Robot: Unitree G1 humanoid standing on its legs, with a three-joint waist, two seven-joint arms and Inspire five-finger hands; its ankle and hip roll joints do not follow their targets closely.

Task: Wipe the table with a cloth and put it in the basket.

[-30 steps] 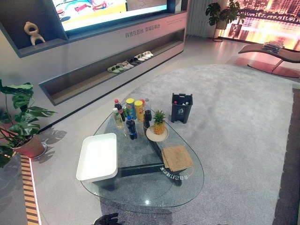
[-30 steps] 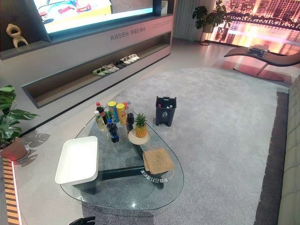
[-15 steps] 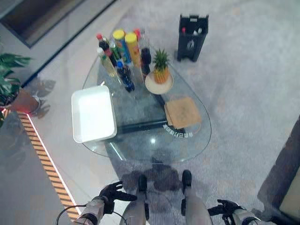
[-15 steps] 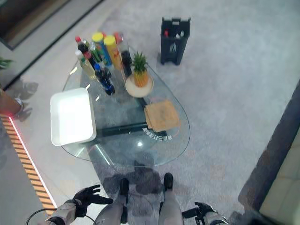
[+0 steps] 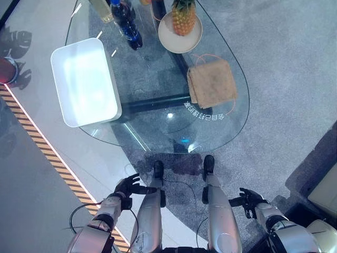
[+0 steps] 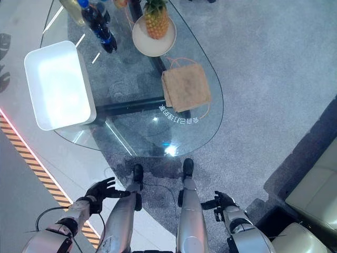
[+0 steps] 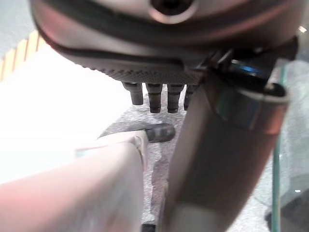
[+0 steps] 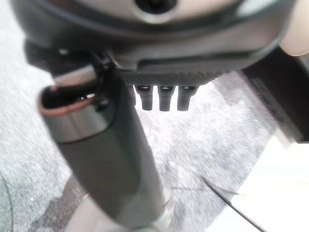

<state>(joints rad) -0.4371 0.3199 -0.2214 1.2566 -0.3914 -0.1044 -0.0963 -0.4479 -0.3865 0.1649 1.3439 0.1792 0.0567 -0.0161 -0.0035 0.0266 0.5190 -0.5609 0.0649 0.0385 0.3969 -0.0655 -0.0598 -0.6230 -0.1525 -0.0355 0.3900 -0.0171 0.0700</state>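
A folded brown cloth lies flat on the right side of the oval glass table. A white rectangular basket stands on the table's left side. Both hands hang low, well short of the table's near edge and touching nothing. My left hand sits at the lower left with its fingers spread and straight. At the lower right is my right hand, fingers relaxed and empty.
A plate with a pineapple and several bottles stand at the table's far end. Grey carpet lies under and to the right of the table. A striped floor strip runs on the left, and a pale sofa corner is at the right.
The camera has tilted down, so the table now sits higher in the picture and both hands show more fully. Cloth, basket and bottles have not moved on the table.
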